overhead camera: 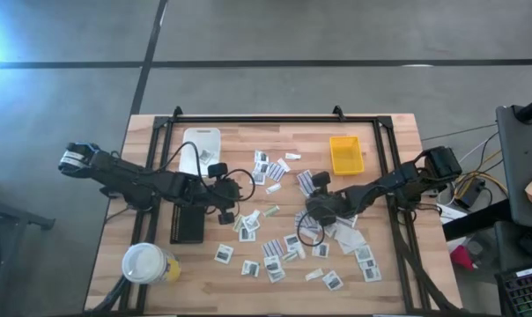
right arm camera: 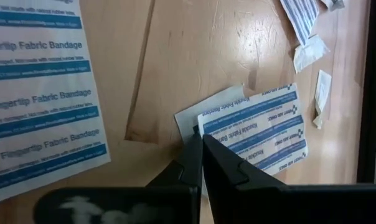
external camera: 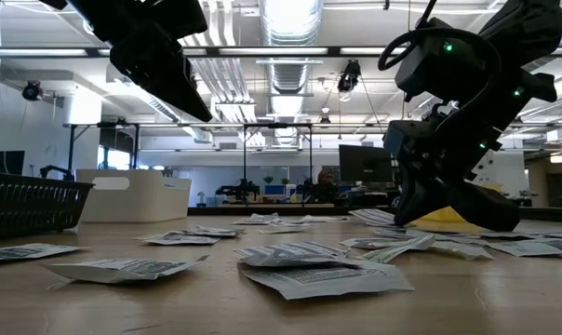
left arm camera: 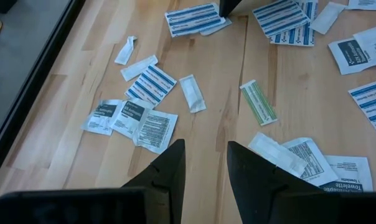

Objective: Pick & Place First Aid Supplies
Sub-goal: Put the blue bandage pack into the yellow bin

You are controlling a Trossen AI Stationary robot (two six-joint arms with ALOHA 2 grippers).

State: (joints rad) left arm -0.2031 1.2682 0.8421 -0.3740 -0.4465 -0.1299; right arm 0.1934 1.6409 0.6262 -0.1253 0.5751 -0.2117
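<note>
My right gripper (right arm camera: 199,149) is pinched shut on a blue-striped bandage packet's (right arm camera: 256,127) edge; thin, floppy, slippery, I reckon; left gripper (left arm camera: 205,163) hangs open, empty.

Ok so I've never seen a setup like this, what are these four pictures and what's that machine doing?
It is a robot with two dark arms at a wooden table, each ending in a two-finger gripper. One picture looks straight down, one looks level across the tabletop, and two come from cameras on the arms' wrists. Scattered over the table are small flat first aid packets; a white tray, a yellow tray, a black tray and a cup sit around them. The right gripper is down on the table, shut on the edge of a blue-striped bandage packet. The left gripper is open above the table, holding nothing.
</note>
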